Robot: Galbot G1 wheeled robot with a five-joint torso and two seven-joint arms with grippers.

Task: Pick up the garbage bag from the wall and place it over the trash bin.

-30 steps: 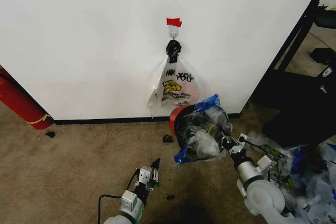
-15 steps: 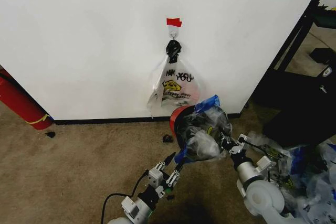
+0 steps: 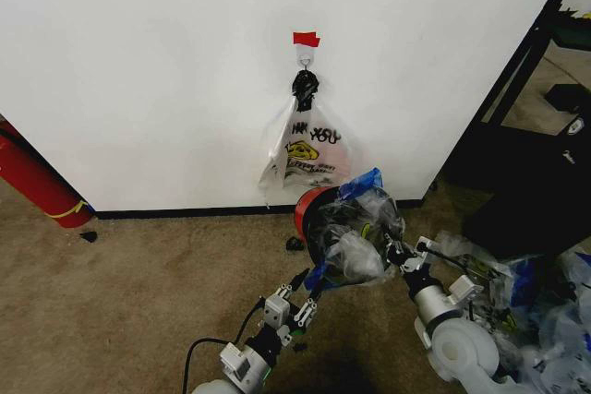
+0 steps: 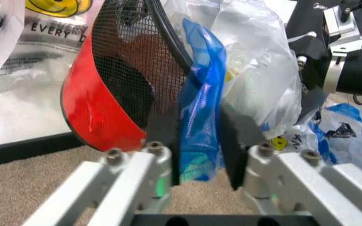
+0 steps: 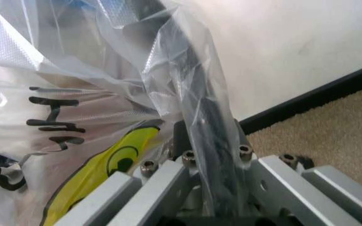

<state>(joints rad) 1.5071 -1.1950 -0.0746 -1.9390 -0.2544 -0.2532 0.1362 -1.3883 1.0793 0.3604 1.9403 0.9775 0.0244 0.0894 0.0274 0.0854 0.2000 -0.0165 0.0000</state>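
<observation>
The trash bin (image 3: 311,208), black mesh with a red base, is tipped on its side above the carpet in front of the wall (image 3: 138,62). The garbage bag (image 3: 355,251), see-through with blue patches, is draped over its mouth. My right gripper (image 3: 399,254) is shut on the bin's black rim through the plastic (image 5: 209,136). My left gripper (image 3: 303,291) sits just below the bag's hanging blue fold (image 4: 200,94). Its fingers (image 4: 164,141) stand apart on either side of that fold. The mesh and red base (image 4: 93,108) lie right behind.
A clear "THANK YOU" bag (image 3: 309,149) hangs from the hook (image 3: 304,60) under a red tape strip (image 3: 306,39). A pile of plastic bags (image 3: 545,311) lies at the right. A black frame (image 3: 526,126) stands beyond the wall's corner, a red cylinder (image 3: 32,182) at the left.
My left gripper has moved forward and to the right, up to the bag's blue lower fold. The bin and bag have shifted slightly left in the right gripper.
</observation>
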